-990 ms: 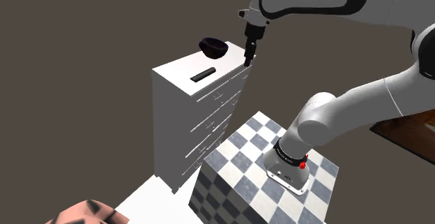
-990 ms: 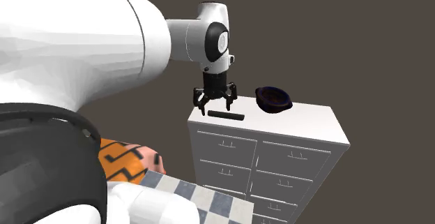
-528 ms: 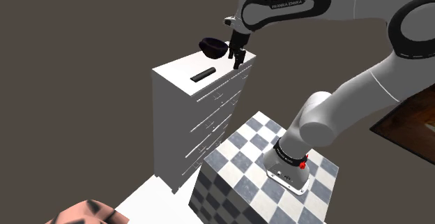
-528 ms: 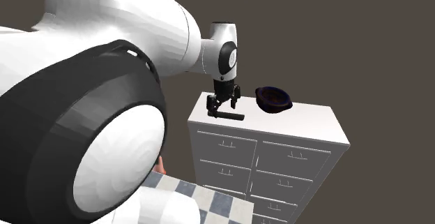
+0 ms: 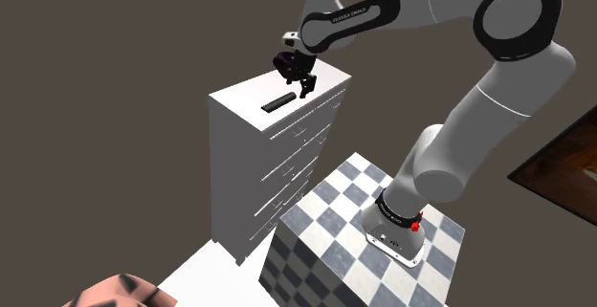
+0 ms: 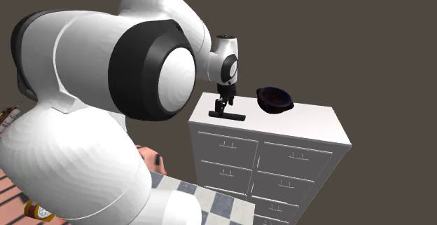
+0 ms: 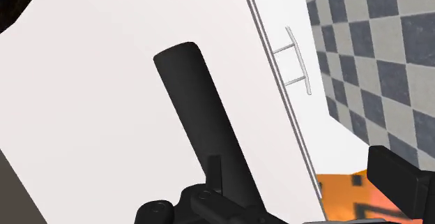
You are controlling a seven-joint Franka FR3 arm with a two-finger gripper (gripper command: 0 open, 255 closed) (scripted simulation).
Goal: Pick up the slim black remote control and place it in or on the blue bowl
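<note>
The slim black remote point(image 5: 278, 102) lies flat on top of a white chest of drawers point(image 5: 244, 95), near its front edge. Behind it stands a dark bowl point(image 6: 274, 99) with a bluish-purple tint, partly hidden by the hand in the shoulder view. My gripper point(image 5: 304, 85) hangs open just above the dresser top, between the bowl and the remote. From the second exterior view the gripper point(image 6: 223, 105) sits right over the remote point(image 6: 230, 116). In the wrist view the remote point(image 7: 199, 118) runs up from beneath one finger point(image 7: 212, 177), while the other finger point(image 7: 401, 181) stands well apart.
The dresser front point(image 6: 259, 167) has several drawers with thin handles point(image 7: 296, 62). My checkered stand point(image 5: 354, 238) is close beside the dresser. An orange patterned thing point(image 6: 155, 162) lies low behind the arm. Dark wall surrounds the scene.
The gripper has swung from the dresser's right edge toward the shoulder view's left, over the top and closer to the remote. Remote and bowl have not moved.
</note>
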